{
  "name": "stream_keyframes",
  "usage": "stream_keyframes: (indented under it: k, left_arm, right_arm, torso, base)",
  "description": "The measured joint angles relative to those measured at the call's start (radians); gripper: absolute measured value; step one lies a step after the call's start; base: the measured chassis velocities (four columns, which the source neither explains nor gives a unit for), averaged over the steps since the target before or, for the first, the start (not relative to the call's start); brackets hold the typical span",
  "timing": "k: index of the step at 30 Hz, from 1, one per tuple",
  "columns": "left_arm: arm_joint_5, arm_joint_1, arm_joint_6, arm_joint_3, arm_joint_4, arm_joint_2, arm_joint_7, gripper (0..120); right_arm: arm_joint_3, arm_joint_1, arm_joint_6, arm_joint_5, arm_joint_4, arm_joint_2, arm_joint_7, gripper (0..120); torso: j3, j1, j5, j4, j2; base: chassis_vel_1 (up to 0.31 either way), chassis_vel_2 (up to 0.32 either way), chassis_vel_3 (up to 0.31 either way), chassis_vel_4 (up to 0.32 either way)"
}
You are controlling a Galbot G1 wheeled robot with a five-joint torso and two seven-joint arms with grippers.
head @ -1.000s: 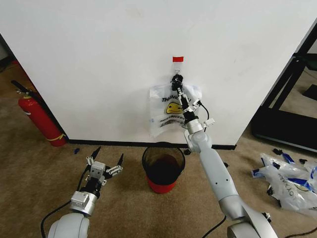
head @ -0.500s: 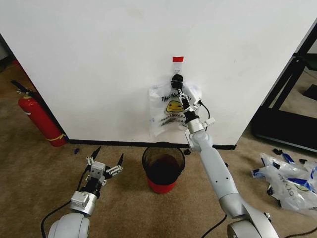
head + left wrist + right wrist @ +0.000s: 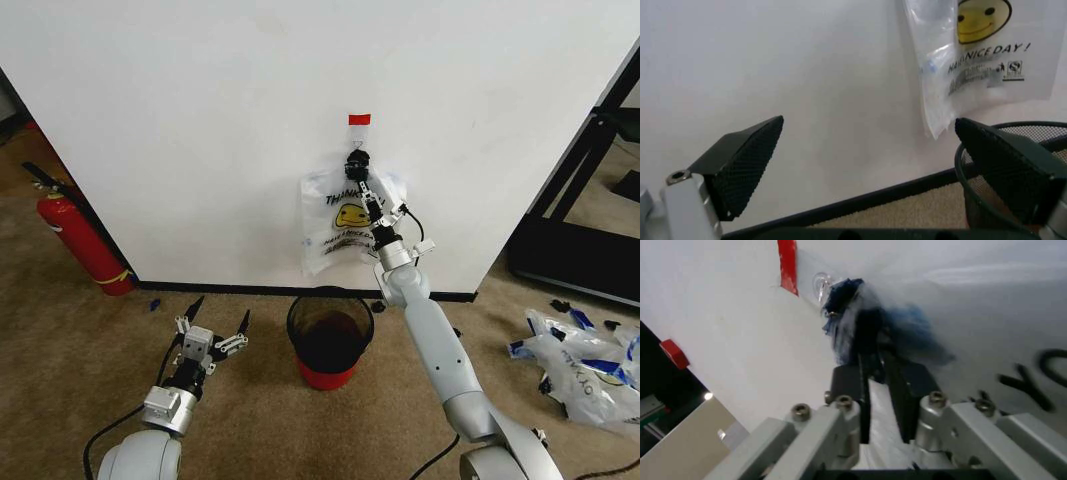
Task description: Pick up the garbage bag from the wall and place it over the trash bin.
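A: Right gripper (image 3: 358, 160): where's it sitting?

B: Centre of the head frame, just below the red tape strip (image 3: 359, 119), at the top of the garbage bag (image 3: 340, 225). In the right wrist view the right gripper (image 3: 875, 352) is pinching its fingers together on the bunched blue handles right beside the hook (image 3: 821, 285).

A: So it's gripping the bag?

B: Clamped on the handles, yes. The bag is hanging flat on the wall (image 3: 200, 120), directly above the trash bin (image 3: 330, 335) at lower centre.

A: Left gripper (image 3: 212, 330)?

B: Parked low, lower left of the frame, fingers spread wide, holding nothing. Its wrist view is catching the bag's lower half (image 3: 980, 55) and the bin rim (image 3: 973, 192).

A: Tips for the step?

B: Probably lift the handles up and off the hook before pulling away; yanking straight out could tear thin plastic. Keep the pinch firm since the film is looking slippery.
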Motion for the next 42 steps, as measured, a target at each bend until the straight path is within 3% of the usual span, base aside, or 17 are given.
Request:
stream_keyframes:
  k: [3,17,23,26,29,32,36,42]
  left_arm:
    - [0.000,0.001,0.000,-0.002,-0.002,0.002,0.000,100]
    - [0.000,0.007,-0.001,-0.002,-0.007,0.006,0.001,100]
    - [0.000,0.008,-0.004,-0.002,-0.007,0.008,0.001,100]
    - [0.000,0.008,-0.005,-0.001,-0.004,0.008,0.001,100]
    - [0.000,0.007,-0.007,-0.001,-0.002,0.008,0.001,100]
    - [0.000,0.001,-0.011,0.001,0.008,0.006,0.001,100]
    - [0.000,-0.003,-0.017,0.004,0.015,0.001,0.001,100]
    - [-0.001,-0.004,-0.023,-0.002,0.022,0.007,-0.001,100]
  right_arm:
    - [0.001,0.000,0.000,0.000,-0.001,-0.001,0.001,0]
    - [-0.012,-0.027,-0.001,-0.010,0.034,-0.017,-0.007,0]
    - [-0.034,-0.053,0.024,-0.100,0.106,-0.040,0.052,0]
    - [-0.067,-0.075,0.034,-0.255,0.191,-0.075,0.186,14]
    - [-0.084,-0.085,0.041,-0.335,0.224,-0.095,0.220,20]
    - [-0.128,-0.098,0.081,-0.541,0.304,-0.155,0.256,35]
    - [-0.155,-0.084,0.127,-0.673,0.324,-0.209,0.221,47]
    - [-0.174,-0.004,0.197,-0.940,0.329,-0.320,0.063,72]
  torso:
    - [0.000,0.000,0.0000,0.0000,0.000]
    - [0.000,0.000,0.0000,0.0000,0.000]
    - [0.000,0.000,0.0001,0.0000,0.000]
    - [0.000,0.000,0.0000,0.0001,0.000]
    - [0.000,0.000,0.0001,0.0000,0.000]
    - [0.000,0.000,0.0002,0.0000,0.000]
    - [0.000,0.000,0.0002,-0.0001,0.000]
    - [0.000,0.000,0.0003,0.0000,0.000]
  base:
    - [0.000,0.000,0.000,0.000]
    - [0.000,0.000,0.000,0.000]
    - [0.000,0.000,0.000,0.000]
    - [0.000,0.000,0.000,0.000]
    - [0.000,0.000,0.000,0.000]
    - [0.000,0.000,0.000,0.000]
    - [0.000,0.000,0.000,0.000]
    - [0.000,0.000,0.000,0.000]
